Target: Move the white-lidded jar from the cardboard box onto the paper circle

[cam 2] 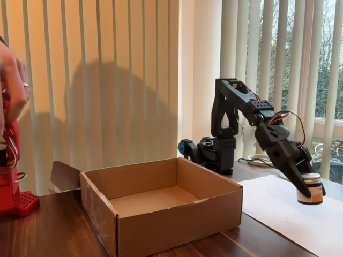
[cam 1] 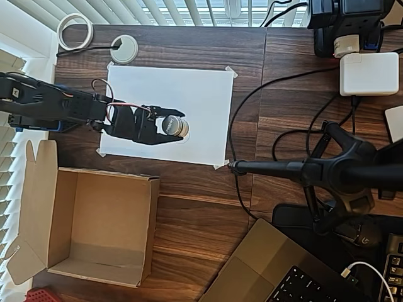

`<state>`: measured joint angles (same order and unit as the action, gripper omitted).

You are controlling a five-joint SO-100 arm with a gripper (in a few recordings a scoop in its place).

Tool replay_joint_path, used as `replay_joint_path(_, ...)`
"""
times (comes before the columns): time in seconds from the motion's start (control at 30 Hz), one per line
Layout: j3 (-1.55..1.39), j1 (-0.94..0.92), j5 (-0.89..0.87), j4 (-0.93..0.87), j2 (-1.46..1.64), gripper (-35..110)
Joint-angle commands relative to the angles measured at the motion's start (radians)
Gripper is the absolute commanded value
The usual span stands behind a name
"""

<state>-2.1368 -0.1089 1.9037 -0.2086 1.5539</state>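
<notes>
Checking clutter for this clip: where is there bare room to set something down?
The cardboard box is empty. The white sheet is bare beyond the gripper holding the jar. Bare wood lies between box and laptop. Cables, chargers and a tripod crowd the right.

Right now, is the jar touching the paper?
Apart. The fixed view shows the white-lidded jar, held in the tool, hanging with a visible gap above the white paper sheet.
</notes>
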Motion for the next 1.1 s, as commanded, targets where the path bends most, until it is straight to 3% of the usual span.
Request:
replay_joint_path(0.0,0.029,-0.018,0.029,0.063,-0.012,4)
replay_joint_path(1.07,-0.048,-0.072,0.084,0.138,-0.043,6)
